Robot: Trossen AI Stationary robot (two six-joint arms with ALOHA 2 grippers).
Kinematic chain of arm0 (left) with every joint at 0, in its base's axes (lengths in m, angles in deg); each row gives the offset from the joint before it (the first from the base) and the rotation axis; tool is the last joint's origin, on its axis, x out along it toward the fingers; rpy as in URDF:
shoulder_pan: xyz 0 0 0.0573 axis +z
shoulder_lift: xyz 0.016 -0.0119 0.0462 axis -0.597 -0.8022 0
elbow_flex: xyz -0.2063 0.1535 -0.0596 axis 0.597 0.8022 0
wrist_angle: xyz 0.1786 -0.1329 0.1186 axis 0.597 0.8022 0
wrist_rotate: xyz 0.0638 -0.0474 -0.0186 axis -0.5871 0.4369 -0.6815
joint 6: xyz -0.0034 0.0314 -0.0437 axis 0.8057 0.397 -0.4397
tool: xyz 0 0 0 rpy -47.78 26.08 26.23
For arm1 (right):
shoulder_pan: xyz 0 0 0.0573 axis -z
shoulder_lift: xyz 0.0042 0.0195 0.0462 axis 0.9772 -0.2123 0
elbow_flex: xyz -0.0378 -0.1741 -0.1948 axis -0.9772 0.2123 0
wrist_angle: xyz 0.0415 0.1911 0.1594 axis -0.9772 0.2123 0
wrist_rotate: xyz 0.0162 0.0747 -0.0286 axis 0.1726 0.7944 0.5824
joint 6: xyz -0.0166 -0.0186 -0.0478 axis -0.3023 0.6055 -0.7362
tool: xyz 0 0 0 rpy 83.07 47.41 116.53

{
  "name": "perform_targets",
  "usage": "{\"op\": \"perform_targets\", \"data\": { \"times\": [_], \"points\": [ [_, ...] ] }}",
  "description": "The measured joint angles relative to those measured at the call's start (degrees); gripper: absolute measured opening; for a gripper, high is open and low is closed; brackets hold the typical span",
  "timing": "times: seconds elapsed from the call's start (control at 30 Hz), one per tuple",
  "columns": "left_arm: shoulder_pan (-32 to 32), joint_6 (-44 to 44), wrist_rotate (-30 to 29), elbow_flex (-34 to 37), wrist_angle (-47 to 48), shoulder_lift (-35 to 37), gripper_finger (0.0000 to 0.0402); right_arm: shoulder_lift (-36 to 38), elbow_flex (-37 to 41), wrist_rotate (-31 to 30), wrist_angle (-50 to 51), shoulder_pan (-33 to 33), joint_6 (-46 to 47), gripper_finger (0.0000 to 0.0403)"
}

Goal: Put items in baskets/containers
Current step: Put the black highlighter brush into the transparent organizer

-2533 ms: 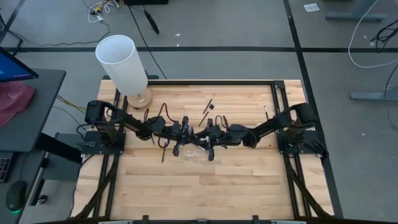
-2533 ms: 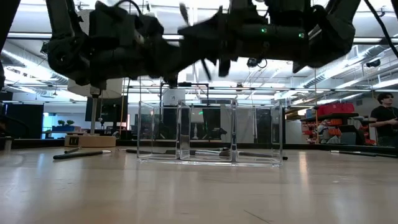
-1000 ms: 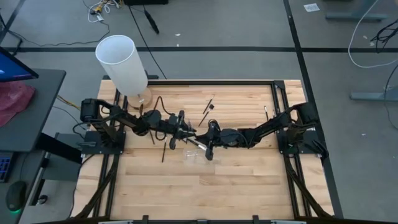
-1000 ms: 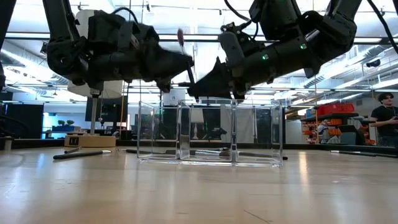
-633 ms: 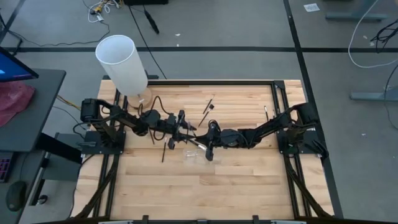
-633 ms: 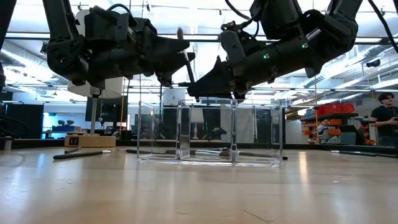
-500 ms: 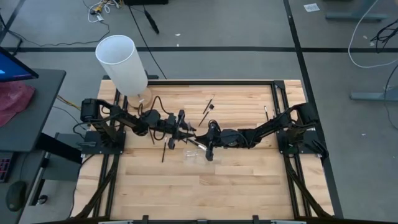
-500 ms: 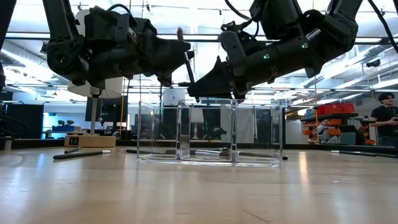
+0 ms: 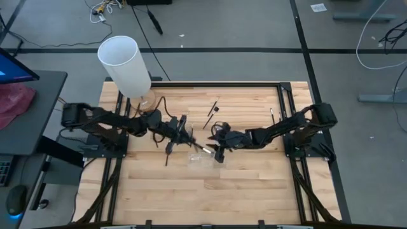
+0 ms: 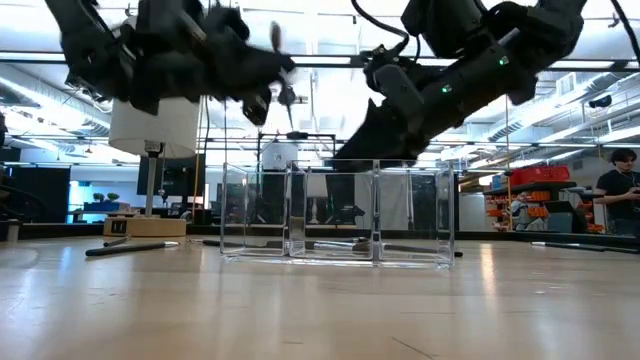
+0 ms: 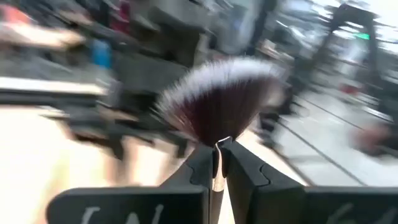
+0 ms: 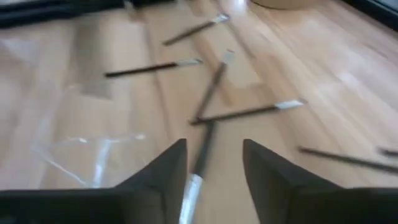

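Note:
My left gripper (image 11: 216, 171) is shut on a fan-tipped makeup brush (image 11: 217, 102) and hangs above the table, left of the clear plastic holder (image 10: 335, 215); in the high view the left gripper (image 9: 183, 130) is beside the holder (image 9: 199, 156). My right gripper (image 12: 214, 168) is open and tips down over the wood just right of the holder (image 12: 93, 149). A black brush with a silver ferrule (image 12: 198, 163) lies between its fingers. Several more black brushes (image 12: 245, 112) lie flat on the wood beyond it. My left gripper pinches the fan brush between its two fingers at the stem just below the bristles (image 11: 215, 177). The fan of dark, pale-tipped bristles sticks out past the fingertips (image 11: 239, 171). In the low view the brush (image 10: 288, 95) is lifted clear, well above the holder.
A tall white cylinder on a round wooden base (image 9: 124, 63) stands at the table's far left corner. Loose brushes (image 9: 272, 113) lie at the far middle (image 9: 213, 109), left of the holder (image 9: 168, 152) and near the right arm. Bare wood (image 9: 210, 191) stretches toward the near edge.
My left gripper has risen and drawn back toward the table's left, carrying the fan brush with it; that arm's elbow has swung left. My right gripper has tipped more steeply downward and dropped lower toward the table, beside the holder.

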Motion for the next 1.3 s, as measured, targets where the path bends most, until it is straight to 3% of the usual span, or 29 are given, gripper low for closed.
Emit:
{"op": "perform_targets", "data": {
  "times": [0.1, 0.2, 0.37, 0.53, 1.07, 1.3],
  "points": [
    [-1.7, -1.9, 3.8, -2.7, 8.3, 2.9, 0.0024, 3.5, 0.0, -3.8, 8.0, -0.1, 1.6, 0.0187],
    [-4.1, -1.6, 3.5, -5.6, 16.1, 3.7, 0.0024, 4.3, 0.0, -7.6, 10.7, -0.3, 2.4, 0.0191],
    [-7.1, 3.8, -7.0, -8.3, 26.5, 1.7, 0.0024, 3.8, 0.0, -8.4, 9.4, -0.5, 2.9, 0.0179],
    [-7.8, 5.6, -11.8, -10.1, 26.4, -1.9, 0.0024, 3.8, 0.0, -8.4, 9.0, -2.4, 3.0, 0.0162],
    [-7.8, 4.4, -8.8, -13.6, 34.5, -10.0, 0.0026, 3.8, 0.0, -10.5, 7.4, -4.6, 2.8, 0.0125],
    [-7.8, 4.1, -8.8, -13.5, 34.6, -11.0, 0.0059, 3.8, 0.0, -10.5, 7.2, -4.7, 2.9, 0.0122]
  ]
}}
